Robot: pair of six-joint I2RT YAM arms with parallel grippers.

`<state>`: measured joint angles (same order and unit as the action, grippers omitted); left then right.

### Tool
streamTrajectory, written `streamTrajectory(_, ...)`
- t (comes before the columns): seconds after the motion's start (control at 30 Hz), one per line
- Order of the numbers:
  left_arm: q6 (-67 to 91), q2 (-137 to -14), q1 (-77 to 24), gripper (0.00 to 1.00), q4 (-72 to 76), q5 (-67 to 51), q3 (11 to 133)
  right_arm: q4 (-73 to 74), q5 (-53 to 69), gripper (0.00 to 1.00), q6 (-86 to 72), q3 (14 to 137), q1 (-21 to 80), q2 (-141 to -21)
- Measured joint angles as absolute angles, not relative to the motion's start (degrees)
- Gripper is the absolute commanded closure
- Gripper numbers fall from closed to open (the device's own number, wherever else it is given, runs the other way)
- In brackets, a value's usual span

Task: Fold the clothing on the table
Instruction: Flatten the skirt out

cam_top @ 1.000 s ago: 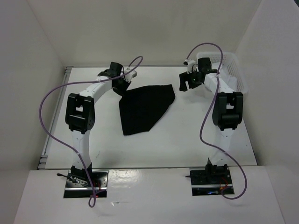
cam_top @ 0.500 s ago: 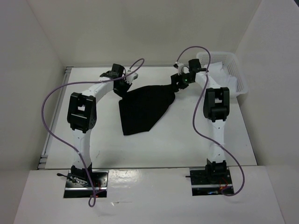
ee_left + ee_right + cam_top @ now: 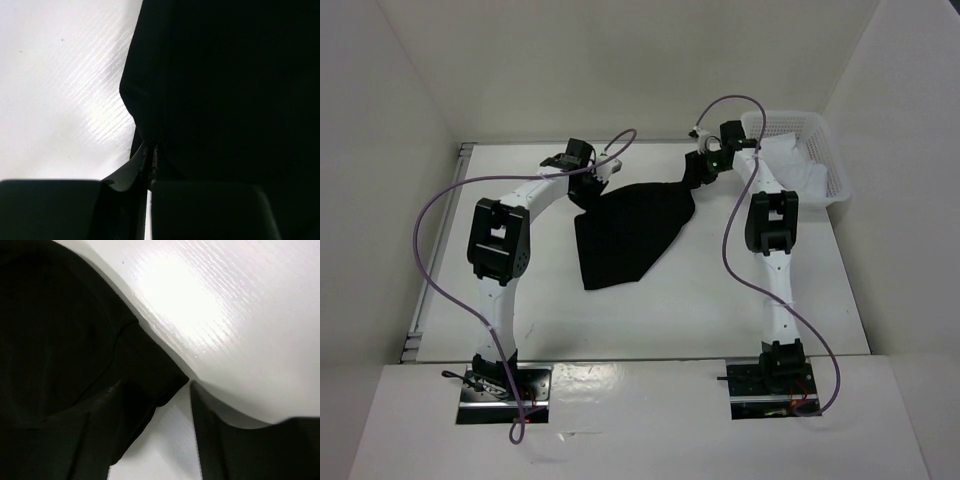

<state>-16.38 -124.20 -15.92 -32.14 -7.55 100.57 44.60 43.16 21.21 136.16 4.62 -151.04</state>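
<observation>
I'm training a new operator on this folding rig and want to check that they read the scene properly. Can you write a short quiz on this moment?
1. True or false: the left gripper is shut on a corner of the black clothing.
2. Where does the white basket stand? A) at the near left corner of the table; B) at its far right corner; C) on top of the clothing.
3. Fill in: at the clothing's far right corner, the right gripper has its fingers ____, not yet clamped on the fabric.

Key: 1 true; 2 B; 3 open.
</observation>
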Motion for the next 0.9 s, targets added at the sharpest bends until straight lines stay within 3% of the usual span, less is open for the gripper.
streamTrajectory(0.17,-16.4,-124.2,-15.9,1.00,-32.1,-7.3,100.6,53.5,44.1,0.66,22.0,151.7,4.8,-159.4)
streamTrajectory(0.27,-16.4,-124.2,-15.9,1.00,-32.1,-7.2,100.6,59.8,45.2,0.87,22.3,167.7,5.0,-168.0)
streamTrajectory(0.37,-16.4,-124.2,-15.9,1.00,-32.1,-7.2,100.6,64.8,46.0,1.00,22.2,172.4,5.4,-170.1)
streamTrajectory(0.67,-15.4,-119.3,-15.9,1.00,-32.9,-4.0,100.1,72.3,46.5,1.00,20.7,176.5,7.6,-164.8)
streamTrajectory(0.9,-13.0,-105.2,-16.1,1.00,-34.9,-0.1,104.3,73.3,38.2,1.00,17.3,174.9,11.7,-145.4)
